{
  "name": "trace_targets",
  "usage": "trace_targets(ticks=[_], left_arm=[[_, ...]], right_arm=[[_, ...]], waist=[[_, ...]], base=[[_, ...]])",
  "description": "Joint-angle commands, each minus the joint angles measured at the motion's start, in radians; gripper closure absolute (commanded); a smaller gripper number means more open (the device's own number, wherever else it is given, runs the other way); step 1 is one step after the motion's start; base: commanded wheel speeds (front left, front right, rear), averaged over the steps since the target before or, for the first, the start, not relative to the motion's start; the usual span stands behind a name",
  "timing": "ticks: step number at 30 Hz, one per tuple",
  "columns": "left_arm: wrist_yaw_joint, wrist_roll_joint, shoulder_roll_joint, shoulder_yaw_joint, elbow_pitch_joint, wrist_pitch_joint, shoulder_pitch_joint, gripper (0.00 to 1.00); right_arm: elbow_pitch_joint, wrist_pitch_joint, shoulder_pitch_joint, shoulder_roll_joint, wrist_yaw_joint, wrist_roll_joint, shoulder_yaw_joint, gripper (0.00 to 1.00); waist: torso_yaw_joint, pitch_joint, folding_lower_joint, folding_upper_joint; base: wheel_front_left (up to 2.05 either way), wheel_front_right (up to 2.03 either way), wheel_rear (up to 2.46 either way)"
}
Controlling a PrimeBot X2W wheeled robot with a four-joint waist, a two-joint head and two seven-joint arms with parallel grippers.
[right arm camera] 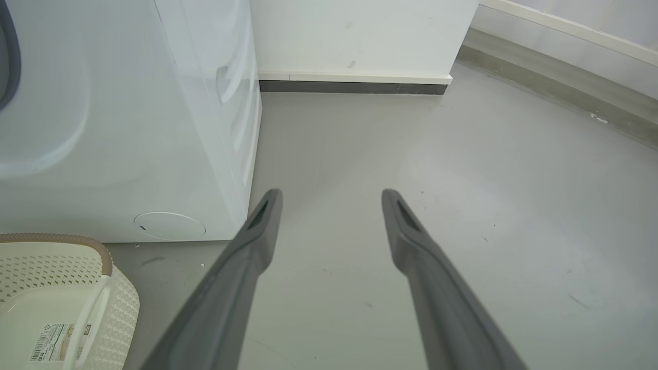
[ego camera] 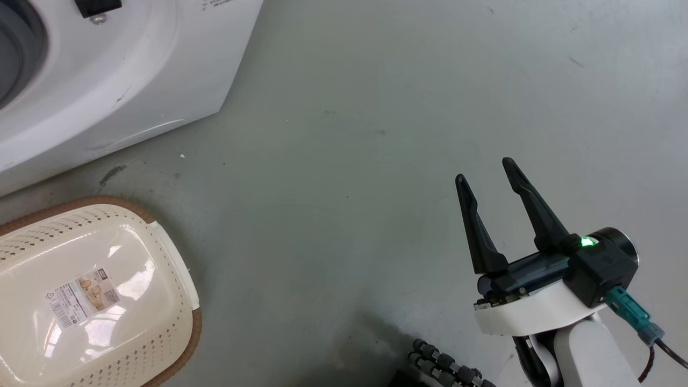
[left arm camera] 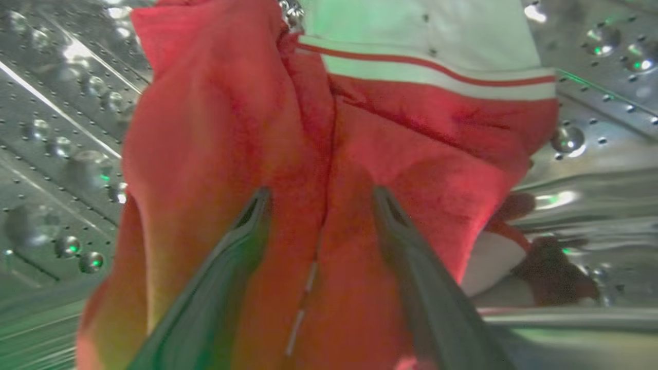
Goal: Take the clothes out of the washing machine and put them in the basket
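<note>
The clothes (left arm camera: 216, 154) lie inside the washing machine (ego camera: 134, 70), heaped on its perforated steel drum (left arm camera: 56, 128). Most of what shows is bright red fabric. A white band with a thin red stripe crosses the heap's far side, and a whitish piece (left arm camera: 411, 25) lies beyond that.

The left gripper (left arm camera: 321, 191) is inside the machine too, its jaws spread wide, with a fold of the red fabric between and behind them. I cannot tell whether the tips touch the cloth.

The basket (ego camera: 161, 242) stands on the grey floor (ego camera: 349, 134) just in front of the machine's base. A paper label (ego camera: 80, 298) is stuck to its inner bottom.

The right gripper (ego camera: 485, 171) hangs over bare floor, well off to the machine's right. Its jaws are spread and nothing is between them.
</note>
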Motion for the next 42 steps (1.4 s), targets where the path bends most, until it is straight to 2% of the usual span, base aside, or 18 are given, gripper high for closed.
trace_targets(ticks=[1, 3, 6, 7, 12, 16, 30, 42], left_arm=[[-0.001, -0.008, -0.005, -0.006, -0.006, 0.012, -0.003, 0.00], [-0.002, -0.021, -0.001, -0.008, -0.012, 0.035, 0.004, 0.00], [-0.002, -0.041, 0.002, -0.010, -0.031, 0.058, 0.013, 0.91], [-0.002, -0.050, 0.006, -0.007, -0.039, 0.062, 0.016, 1.00], [0.006, -0.073, 0.027, 0.005, -0.088, 0.006, 0.043, 1.00], [0.026, -0.099, 0.016, 0.025, -0.120, -0.073, 0.080, 1.00], [0.087, -0.189, -0.101, 0.075, -0.123, -0.419, 0.267, 1.00], [0.072, -0.230, -0.200, 0.077, -0.059, -0.650, 0.387, 1.00]], right_arm=[[-0.003, -0.007, -0.007, 0.002, -0.001, 0.000, 0.000, 0.00], [-0.002, -0.008, -0.008, 0.002, -0.001, 0.001, 0.002, 0.00], [-0.002, -0.007, -0.012, 0.002, -0.001, 0.006, 0.003, 0.00], [-0.003, -0.007, -0.013, 0.002, -0.001, 0.007, 0.002, 0.00], [-0.005, -0.008, -0.022, 0.002, -0.001, 0.006, -0.007, 0.00], [-0.004, -0.008, -0.028, 0.002, -0.001, 0.001, -0.014, 0.00], [0.020, -0.004, -0.037, 0.001, -0.001, -0.020, -0.041, 0.00], [0.022, 0.034, 0.010, 0.001, -0.001, -0.040, -0.081, 0.00]], waist=[[0.000, 0.001, -0.0001, 0.0000], [0.000, 0.003, -0.0001, 0.0000], [0.000, 0.007, -0.0001, 0.0000], [0.000, 0.008, -0.0001, 0.0000], [0.006, 0.010, -0.0001, 0.0000], [0.023, -0.003, -0.0001, 0.0000], [0.100, -0.136, -0.0001, 0.0000], [0.170, -0.312, -0.0001, 0.0000]], base=[[0.00, 0.00, 0.00], [0.00, 0.00, 0.00], [0.00, 0.00, 0.00], [0.00, 0.00, 0.00], [0.00, 0.00, 0.00], [0.00, 0.00, 0.00], [0.00, 0.00, 0.00], [0.00, 0.00, 0.00]])
